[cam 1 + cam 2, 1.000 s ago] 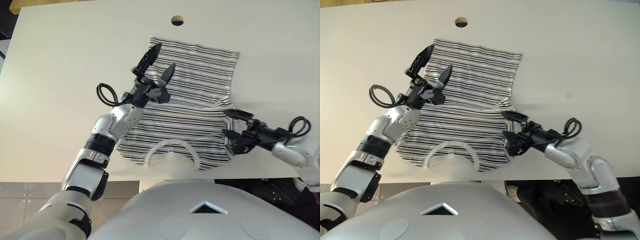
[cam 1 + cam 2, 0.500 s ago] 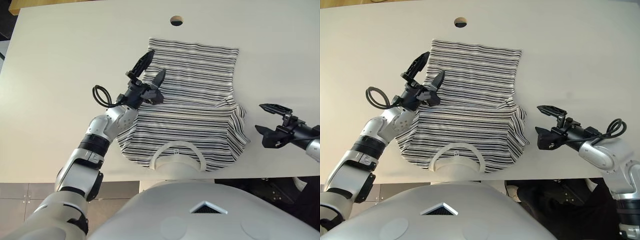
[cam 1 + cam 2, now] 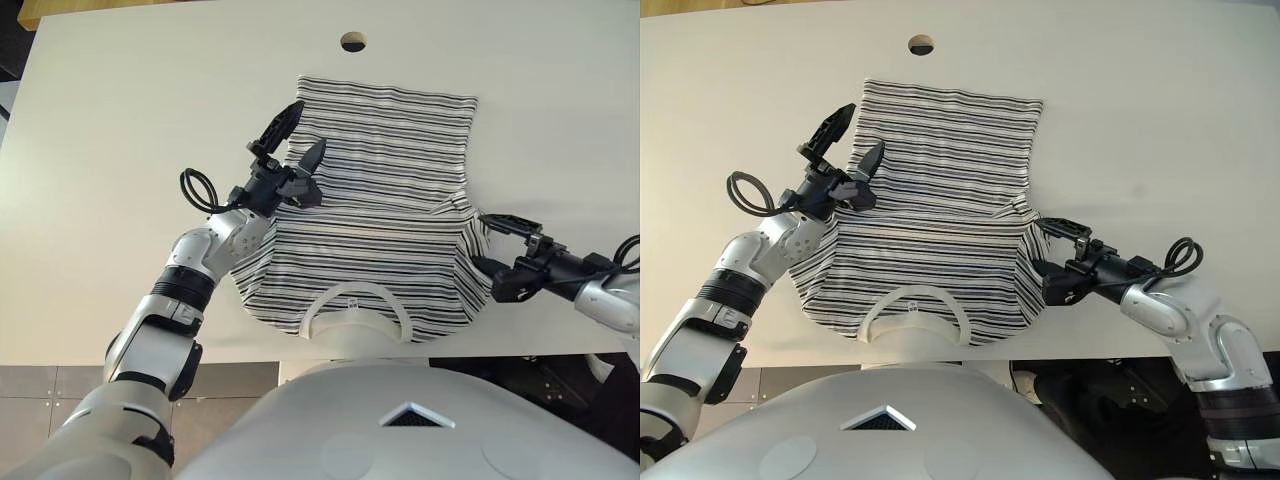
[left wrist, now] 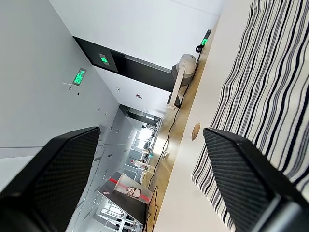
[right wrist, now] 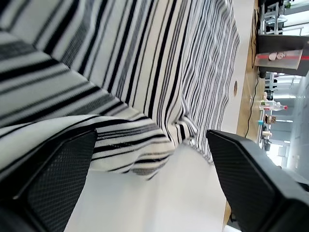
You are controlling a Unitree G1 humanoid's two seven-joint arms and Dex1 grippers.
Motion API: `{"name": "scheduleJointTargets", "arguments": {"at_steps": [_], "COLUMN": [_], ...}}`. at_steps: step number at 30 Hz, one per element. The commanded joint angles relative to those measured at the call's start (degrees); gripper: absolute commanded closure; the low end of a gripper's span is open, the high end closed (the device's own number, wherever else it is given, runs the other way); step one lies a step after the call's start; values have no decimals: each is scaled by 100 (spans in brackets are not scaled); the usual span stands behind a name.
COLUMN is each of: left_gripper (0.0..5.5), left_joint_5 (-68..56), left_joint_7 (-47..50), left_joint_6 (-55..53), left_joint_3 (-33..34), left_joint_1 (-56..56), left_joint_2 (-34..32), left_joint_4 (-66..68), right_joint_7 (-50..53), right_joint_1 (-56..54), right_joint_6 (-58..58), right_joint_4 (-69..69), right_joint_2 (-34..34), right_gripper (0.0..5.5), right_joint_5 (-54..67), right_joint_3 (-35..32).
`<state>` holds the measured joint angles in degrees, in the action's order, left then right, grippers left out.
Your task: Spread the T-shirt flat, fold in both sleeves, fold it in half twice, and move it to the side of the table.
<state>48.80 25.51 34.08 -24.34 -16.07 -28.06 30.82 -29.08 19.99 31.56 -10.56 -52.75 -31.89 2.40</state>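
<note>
A black-and-white striped T-shirt [image 3: 385, 190] lies on the white table [image 3: 120, 150], collar nearest me and hem at the far side. Its right sleeve [image 3: 478, 255] bulges out in a rumpled fold. My left gripper [image 3: 303, 128] hovers open above the shirt's left edge, nothing between its fingers [image 4: 53, 169]. My right gripper [image 3: 485, 242] is open low at the rumpled right sleeve, neither finger under it. In the right wrist view the bunched sleeve [image 5: 130, 145] lies between the open fingers [image 5: 251, 179].
A round cable hole [image 3: 353, 41] sits in the table just beyond the hem. Bare tabletop extends wide to the left and right of the shirt. The table's near edge [image 3: 100, 362] runs just below the collar.
The right sleeve has been pulled outward. My right gripper swung out to the right off the shirt, then came back to the sleeve. My left gripper drifted slightly left.
</note>
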Motion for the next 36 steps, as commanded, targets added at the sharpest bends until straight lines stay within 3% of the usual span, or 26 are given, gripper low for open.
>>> {"name": "scheduleJointTargets", "arguments": {"at_steps": [1,8,12,18,20,24,29,36], "left_gripper": [150,150,150,150,150,150,150,150], "left_joint_5": [-1,14,3,74,205,67,-124,-289], "left_joint_7": [-57,-30,-17,-59,-59,107,313,384], "left_joint_6": [-36,-107,-133,-124,-143,-104,-104,-155], "left_joint_3": [-15,32,22,-30,-153,-20,163,430], "left_joint_1": [-69,-169,-190,-470,-704,-879,-820,-720], "left_joint_2": [-45,-112,-111,-202,-209,-250,-247,-391], "left_joint_4": [-7,86,147,433,664,785,716,570], "right_joint_7": [-37,304,491,975,949,348,-224,-76], "right_joint_1": [144,-353,-982,-852,-774,-411,-133,379], "right_joint_6": [-12,-65,-69,-103,-129,-170,-117,-10], "right_joint_4": [339,955,1063,204,-400,-1385,-1177,-713], "right_joint_2": [-275,-683,-430,83,432,818,548,-153], "right_gripper": [131,131,131,131,131,131,131,131], "right_joint_5": [-142,-255,-484,130,438,510,-34,-298], "right_joint_3": [-86,-551,-223,-594,-377,685,1256,430]}}
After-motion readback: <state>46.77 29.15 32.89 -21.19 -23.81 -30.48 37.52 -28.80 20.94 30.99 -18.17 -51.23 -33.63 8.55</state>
